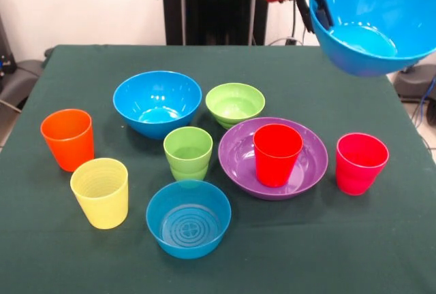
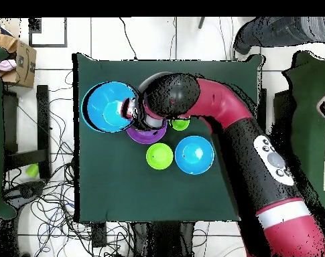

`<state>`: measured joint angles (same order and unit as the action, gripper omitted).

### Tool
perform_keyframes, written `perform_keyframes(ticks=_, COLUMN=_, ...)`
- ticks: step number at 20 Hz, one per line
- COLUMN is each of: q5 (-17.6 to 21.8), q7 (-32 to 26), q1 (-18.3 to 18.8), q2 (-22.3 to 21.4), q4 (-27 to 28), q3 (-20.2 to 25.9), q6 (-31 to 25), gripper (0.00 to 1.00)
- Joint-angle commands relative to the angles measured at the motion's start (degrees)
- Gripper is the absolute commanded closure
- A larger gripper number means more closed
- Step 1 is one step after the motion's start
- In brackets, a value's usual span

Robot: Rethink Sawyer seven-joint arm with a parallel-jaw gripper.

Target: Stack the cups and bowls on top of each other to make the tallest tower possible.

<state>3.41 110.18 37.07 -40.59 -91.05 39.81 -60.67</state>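
Observation:
My gripper [image 1: 321, 9] is shut on the rim of a large blue bowl [image 1: 381, 15], which hangs tilted high above the table's right rear; overhead, the bowl [image 2: 106, 107] and gripper [image 2: 131, 110] show together. On the table, a red cup [image 1: 277, 154] stands inside the purple bowl [image 1: 235, 161]. Around it are a pinkish-red cup [image 1: 361, 163], a light green cup [image 1: 188, 152], a yellow cup [image 1: 101, 192] and an orange cup [image 1: 68, 139]. A second large blue bowl [image 1: 157, 102], a small green bowl [image 1: 235, 103] and a small blue ringed bowl [image 1: 189, 218] sit upright.
The dark green tablecloth [image 1: 327, 253] covers the table. Overhead, my arm [image 2: 225, 117] hides several cups. A cardboard box [image 2: 21, 63] and cables lie off the table.

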Motion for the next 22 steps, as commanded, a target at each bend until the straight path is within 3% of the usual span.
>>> perform_keyframes(ticks=1, q5=6.3, q7=-8.3, q1=-1.1, q2=-0.8, q4=3.1, q3=-0.7, q6=-6.1, gripper=1.0)
perform_keyframes(ticks=10, q5=12.6, q7=-9.4, q1=1.5, q2=0.9, q4=-1.6, q3=-0.9, q6=4.9, gripper=1.0)
perform_keyframes(ticks=22, q5=14.2, q7=-12.0, q1=5.4, q2=6.7, q4=2.5, q3=0.7, q6=5.3, gripper=1.0)
